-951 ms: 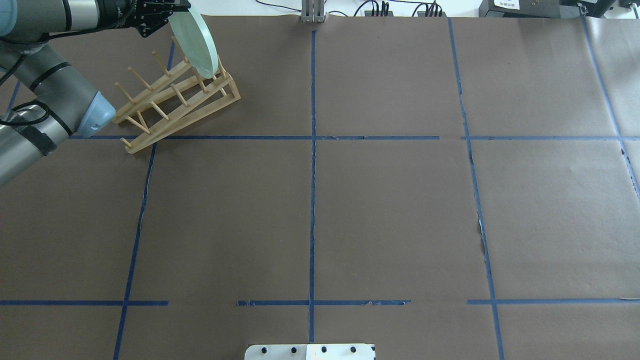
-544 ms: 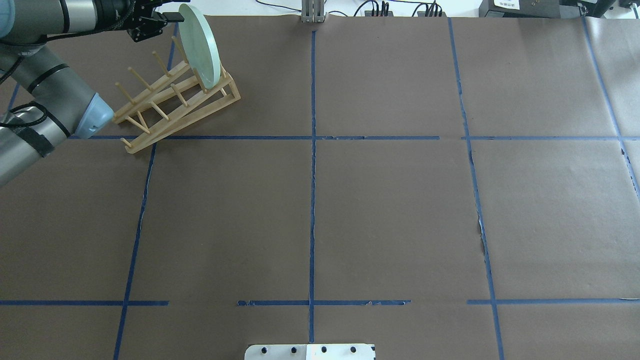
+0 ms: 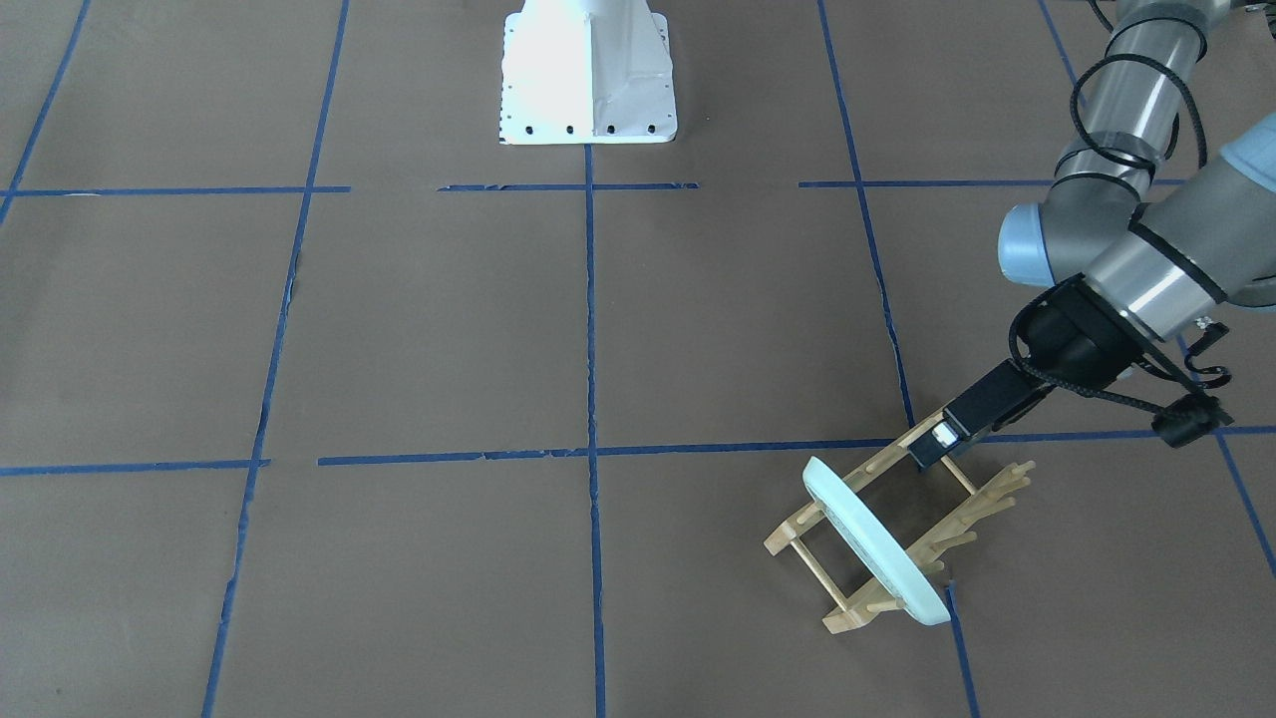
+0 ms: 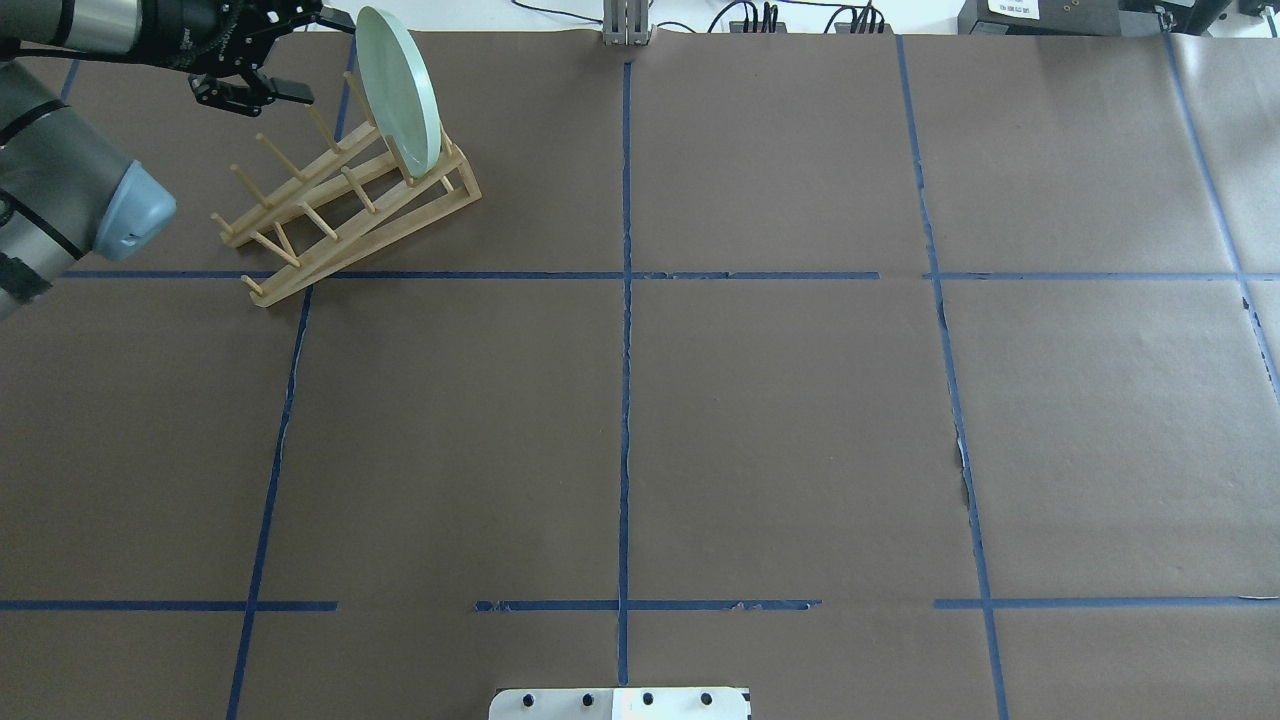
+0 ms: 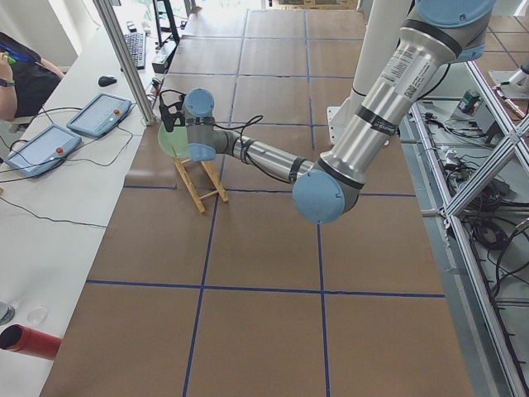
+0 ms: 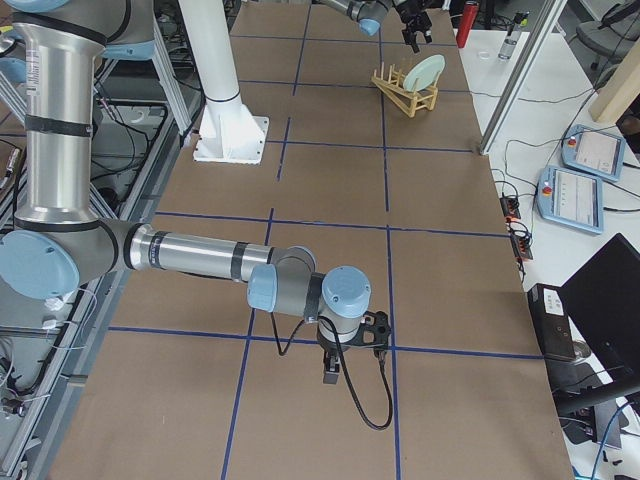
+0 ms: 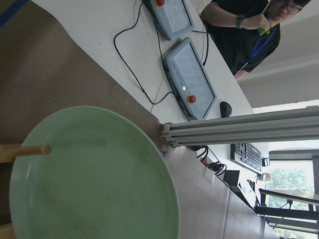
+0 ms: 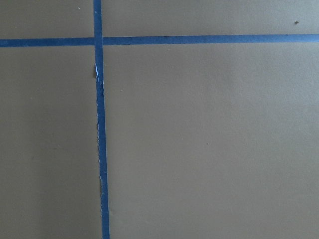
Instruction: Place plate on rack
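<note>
The pale mint-green plate (image 4: pixel 398 90) stands on edge between the pegs at the far end of the wooden rack (image 4: pixel 340 210). Both show in the front view, the plate (image 3: pixel 872 543) upright across the rack (image 3: pixel 972 514). My left gripper (image 4: pixel 322 58) is open and empty, just left of the plate's rim and apart from it. One of its fingers (image 3: pixel 972 409) hangs over the rack. The left wrist view shows the plate's face (image 7: pixel 94 174) and one peg (image 7: pixel 25 149). My right gripper (image 6: pixel 332 372) shows only in the exterior right view, low over the table; I cannot tell whether it is open or shut.
The white robot base (image 3: pixel 586 80) stands at the table's near edge. An aluminium post (image 4: pixel 626 25) rises at the far edge. Beyond it an operator (image 7: pixel 244 20) sits with control pendants (image 7: pixel 192 79) and cables. Blue tape lines cross the brown table paper.
My left gripper has let go of the plate's rim, opened and pulled back to the left. The plate has settled upright in the rack.
</note>
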`<action>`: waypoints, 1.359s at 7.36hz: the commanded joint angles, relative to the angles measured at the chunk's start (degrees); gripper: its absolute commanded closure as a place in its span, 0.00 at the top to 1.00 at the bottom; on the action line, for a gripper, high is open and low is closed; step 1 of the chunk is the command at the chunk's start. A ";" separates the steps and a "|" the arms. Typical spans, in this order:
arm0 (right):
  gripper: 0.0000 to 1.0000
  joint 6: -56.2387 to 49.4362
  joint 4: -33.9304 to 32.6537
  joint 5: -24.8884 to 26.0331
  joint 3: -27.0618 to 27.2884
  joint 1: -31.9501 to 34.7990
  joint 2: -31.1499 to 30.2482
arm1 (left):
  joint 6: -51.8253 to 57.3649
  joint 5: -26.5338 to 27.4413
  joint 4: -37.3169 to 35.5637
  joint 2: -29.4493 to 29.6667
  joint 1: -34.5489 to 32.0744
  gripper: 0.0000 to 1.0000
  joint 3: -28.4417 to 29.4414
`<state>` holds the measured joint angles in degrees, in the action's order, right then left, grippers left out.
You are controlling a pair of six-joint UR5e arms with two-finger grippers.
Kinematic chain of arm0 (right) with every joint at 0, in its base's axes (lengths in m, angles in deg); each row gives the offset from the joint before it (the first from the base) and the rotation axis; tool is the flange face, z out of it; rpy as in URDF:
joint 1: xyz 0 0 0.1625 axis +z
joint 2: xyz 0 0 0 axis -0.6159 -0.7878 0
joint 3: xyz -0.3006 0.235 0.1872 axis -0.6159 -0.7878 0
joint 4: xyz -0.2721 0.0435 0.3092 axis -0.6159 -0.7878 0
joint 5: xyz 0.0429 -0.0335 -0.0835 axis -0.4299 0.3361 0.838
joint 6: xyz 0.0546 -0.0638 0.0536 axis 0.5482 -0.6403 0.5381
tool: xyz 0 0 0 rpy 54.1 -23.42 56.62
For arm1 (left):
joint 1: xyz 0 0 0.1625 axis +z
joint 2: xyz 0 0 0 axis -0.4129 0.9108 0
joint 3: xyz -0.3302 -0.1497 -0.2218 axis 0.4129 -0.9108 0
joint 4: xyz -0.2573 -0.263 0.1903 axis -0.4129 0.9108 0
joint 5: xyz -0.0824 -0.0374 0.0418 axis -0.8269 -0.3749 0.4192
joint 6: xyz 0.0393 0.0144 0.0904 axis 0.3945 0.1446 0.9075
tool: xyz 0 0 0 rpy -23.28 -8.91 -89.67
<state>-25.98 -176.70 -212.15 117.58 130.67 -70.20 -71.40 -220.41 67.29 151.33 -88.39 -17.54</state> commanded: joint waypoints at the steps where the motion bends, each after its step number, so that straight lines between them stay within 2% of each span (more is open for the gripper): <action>1: 1.00 0.00 0.00 0.00 0.01 -0.02 0.00 | 23.56 -4.91 -14.10 -7.15 -2.44 1.00 -5.70; 2: 1.00 0.00 0.00 0.00 0.01 0.07 0.00 | 39.00 -4.39 -20.70 -12.24 -3.22 1.00 -7.56; 4: 1.00 0.00 0.00 0.00 0.01 0.07 0.00 | 67.31 -2.47 -32.14 -17.88 -9.88 1.00 -7.66; 5: 1.00 0.00 0.00 0.00 0.01 0.07 0.00 | 79.72 -0.53 -36.37 -21.57 -12.78 1.00 -7.58; 6: 1.00 0.00 0.00 0.00 0.01 -0.02 0.00 | 90.20 -0.52 -41.20 -22.65 -16.55 1.00 -7.31; 7: 1.00 0.00 0.00 0.00 -0.08 0.07 0.00 | 93.27 -1.12 -48.47 -24.83 -21.20 1.00 -8.62; 8: 1.00 0.00 0.00 0.00 -0.08 -0.02 0.00 | 94.60 -1.13 -50.80 -25.03 -24.55 1.00 -8.72; 10: 1.00 0.00 0.00 0.00 0.01 -0.02 0.00 | 101.78 -1.13 -55.97 -25.03 -25.98 1.00 -8.54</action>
<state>-25.98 -176.70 -212.15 117.54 130.70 -70.20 25.78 -221.53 15.47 126.46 -112.77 -26.03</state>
